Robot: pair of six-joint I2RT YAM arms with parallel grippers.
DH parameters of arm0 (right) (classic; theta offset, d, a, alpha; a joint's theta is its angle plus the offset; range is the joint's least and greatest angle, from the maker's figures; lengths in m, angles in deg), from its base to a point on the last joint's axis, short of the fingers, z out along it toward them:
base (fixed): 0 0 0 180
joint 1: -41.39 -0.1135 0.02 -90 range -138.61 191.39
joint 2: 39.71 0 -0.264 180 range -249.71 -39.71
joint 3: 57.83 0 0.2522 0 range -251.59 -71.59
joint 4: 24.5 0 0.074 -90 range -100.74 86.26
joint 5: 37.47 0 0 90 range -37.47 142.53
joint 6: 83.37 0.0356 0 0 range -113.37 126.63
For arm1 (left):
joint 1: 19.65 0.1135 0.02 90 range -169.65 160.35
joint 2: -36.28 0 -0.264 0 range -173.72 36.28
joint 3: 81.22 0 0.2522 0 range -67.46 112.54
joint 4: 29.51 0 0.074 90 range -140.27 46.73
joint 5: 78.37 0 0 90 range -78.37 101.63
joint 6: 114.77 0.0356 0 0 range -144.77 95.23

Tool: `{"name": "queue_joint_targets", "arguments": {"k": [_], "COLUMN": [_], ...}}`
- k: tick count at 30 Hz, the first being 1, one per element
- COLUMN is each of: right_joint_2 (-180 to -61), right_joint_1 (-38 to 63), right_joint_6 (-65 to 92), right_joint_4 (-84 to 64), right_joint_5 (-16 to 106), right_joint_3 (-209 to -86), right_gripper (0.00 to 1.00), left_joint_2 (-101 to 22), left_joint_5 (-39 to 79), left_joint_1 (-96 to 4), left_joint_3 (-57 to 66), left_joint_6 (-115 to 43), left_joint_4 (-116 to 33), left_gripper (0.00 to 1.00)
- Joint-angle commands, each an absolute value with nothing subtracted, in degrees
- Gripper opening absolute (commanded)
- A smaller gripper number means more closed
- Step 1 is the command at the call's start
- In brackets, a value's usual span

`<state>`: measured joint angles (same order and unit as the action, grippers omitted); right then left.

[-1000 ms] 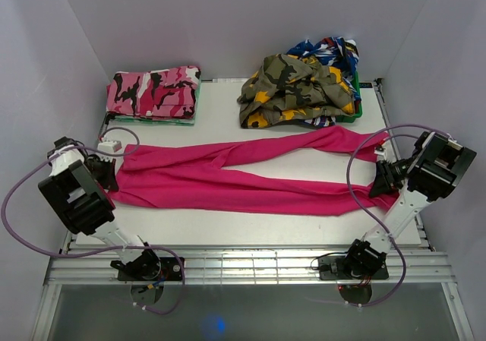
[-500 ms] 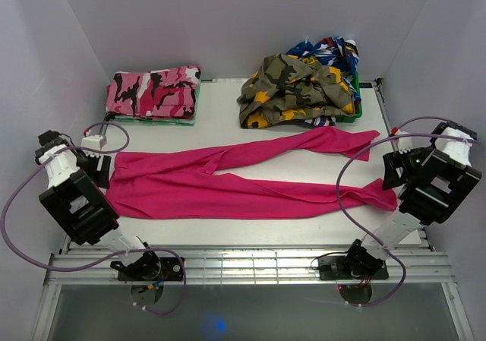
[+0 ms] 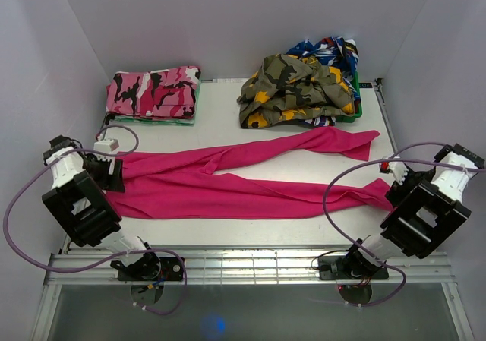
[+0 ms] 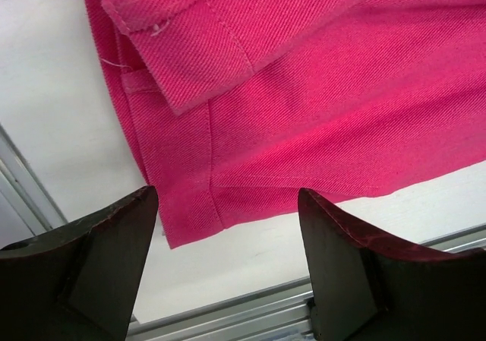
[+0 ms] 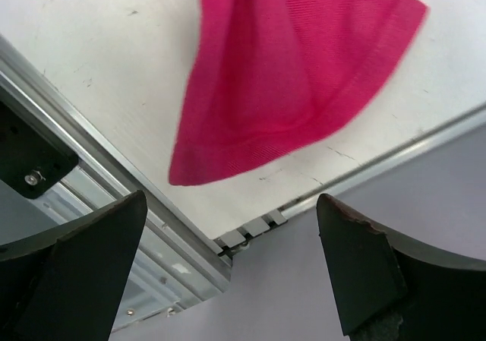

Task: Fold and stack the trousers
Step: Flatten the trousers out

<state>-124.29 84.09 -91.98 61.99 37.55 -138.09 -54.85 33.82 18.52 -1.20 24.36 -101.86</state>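
The magenta-pink trousers [image 3: 243, 183] lie stretched flat across the table, waist at the left and both leg ends at the right. My left gripper [image 3: 108, 172] hovers open just above the waist edge. In the left wrist view the waistband corner [image 4: 304, 90] lies on the table beyond the spread fingers, and nothing sits between them [image 4: 226, 197]. My right gripper [image 3: 396, 180] is open beside the lower leg's end. The right wrist view shows that hem [image 5: 288, 75] lying free ahead of the gripper [image 5: 231, 200], which hangs over the table's corner.
A folded pink camouflage pair [image 3: 154, 93] sits at the back left. At the back right an olive-yellow camouflage garment [image 3: 296, 89] is heaped over a green bin [image 3: 357, 107] with blue patterned cloth [image 3: 328, 50]. Walls close in on both sides; a metal rail [image 3: 243, 254] runs along the front.
Both grippers went from shut on the trousers to open and let the cloth go. The right arm drew back outward. The trousers settled flat on the table.
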Motion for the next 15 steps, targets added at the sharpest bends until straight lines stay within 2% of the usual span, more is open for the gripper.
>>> {"name": "queue_joint_targets", "arguments": {"k": [1, 7, 9, 10, 12, 13, 14, 15], "right_joint_2": [-123.03, -121.54, -121.19, -121.01, -121.18, -122.14, -122.85, -123.99], "right_joint_1": [85.16, 82.44, 80.60, 80.15, 79.01, 78.83, 78.74, 78.74], "right_joint_6": [-106.04, -106.22, -104.38, -103.94, -101.75, -100.78, -98.07, -96.04], "right_joint_4": [61.61, 53.61, 50.27, 49.56, 49.73, 50.95, 54.44, 56.65], "right_joint_5": [38.39, 30.31, 29.42, 28.90, 28.37, 27.67, 26.96, 26.09], "right_joint_3": [-134.18, -128.38, -126.62, -125.39, -125.55, -128.08, -130.28, -133.08], "right_gripper": [0.98, 0.96, 0.79, 0.60, 0.47, 0.29, 0.18, 0.10], "left_joint_2": [-52.22, -53.02, -54.42, -54.95, -57.22, -58.19, -60.29, -61.36], "left_joint_5": [36.50, 34.39, 34.74, 34.48, 33.95, 32.21, 30.54, 28.78], "left_joint_1": [18.58, 18.49, 18.49, 18.49, 18.49, 18.49, 18.40, 18.49], "left_joint_3": [-2.50, -8.21, -9.36, -10.58, -11.47, -11.73, -11.91, -12.17], "left_joint_6": [25.51, 20.51, 17.70, 16.64, 14.79, 14.26, 13.91, 14.43], "left_joint_4": [-102.07, -93.47, -91.01, -89.86, -87.92, -87.48, -86.43, -85.99], "left_gripper": [0.85, 0.83, 0.82, 0.81, 0.79, 0.79, 0.77, 0.76]}}
